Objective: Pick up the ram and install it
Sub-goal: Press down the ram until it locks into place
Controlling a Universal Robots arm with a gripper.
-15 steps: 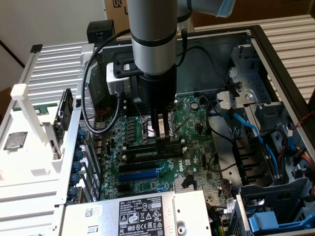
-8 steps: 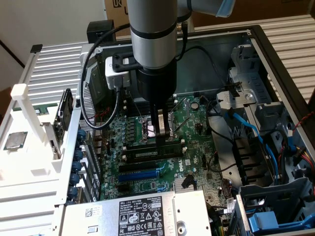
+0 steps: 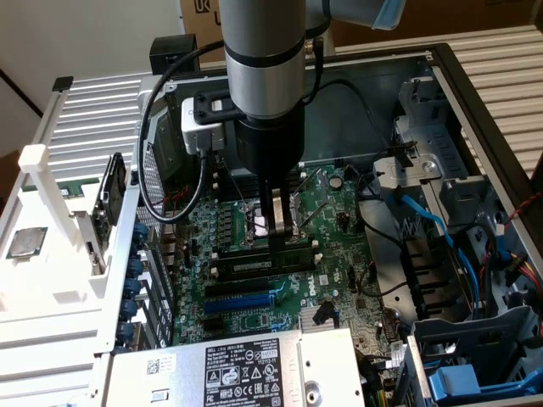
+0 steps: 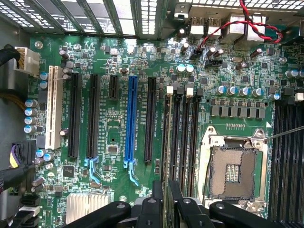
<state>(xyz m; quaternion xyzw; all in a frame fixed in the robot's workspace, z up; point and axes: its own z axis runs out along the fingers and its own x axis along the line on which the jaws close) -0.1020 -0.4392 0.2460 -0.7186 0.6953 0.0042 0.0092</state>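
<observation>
Fingers [image 4: 158, 202] grip the ram [image 3: 254, 265] between them

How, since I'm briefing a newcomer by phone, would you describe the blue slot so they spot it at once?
Look inside the open computer case at the green motherboard. Across it runs a row of long parallel expansion slots. The blue slot stands between black slots, the only blue one; a white slot lies farther off.

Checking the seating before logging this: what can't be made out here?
- Whether the ram is seated in a slot: exterior view, lower edge lost among dark slots; wrist view, seen edge-on.
- Power supply sticker fine print: exterior view, too small.
- Motherboard behind the arm: exterior view, arm hides it.
</observation>
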